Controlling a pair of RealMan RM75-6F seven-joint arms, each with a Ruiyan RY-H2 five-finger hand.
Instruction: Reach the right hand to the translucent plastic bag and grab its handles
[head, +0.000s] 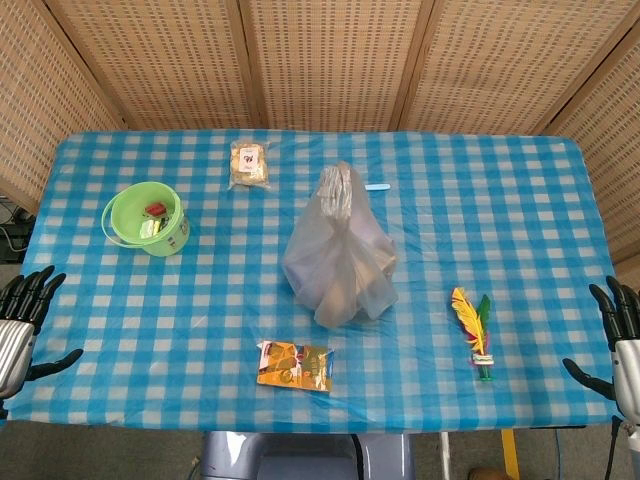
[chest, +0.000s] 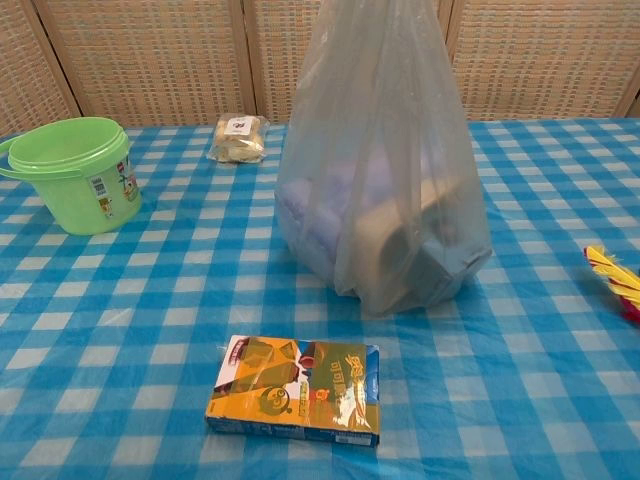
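Note:
The translucent plastic bag (head: 338, 255) stands upright in the middle of the blue checked table (head: 520, 230), with boxes showing through its sides. Its gathered handles (head: 337, 185) rise at the top; in the chest view the bag (chest: 385, 190) fills the centre and its top runs out of the frame. My right hand (head: 615, 345) hovers at the table's right front edge, fingers spread, holding nothing, far from the bag. My left hand (head: 25, 320) is at the left front edge, fingers also spread and empty. Neither hand shows in the chest view.
A green bucket (head: 148, 218) with small items sits at the left. A wrapped snack pack (head: 248, 164) lies at the back. An orange box (head: 294, 366) lies in front of the bag. A feather shuttlecock (head: 473, 325) lies between the bag and my right hand.

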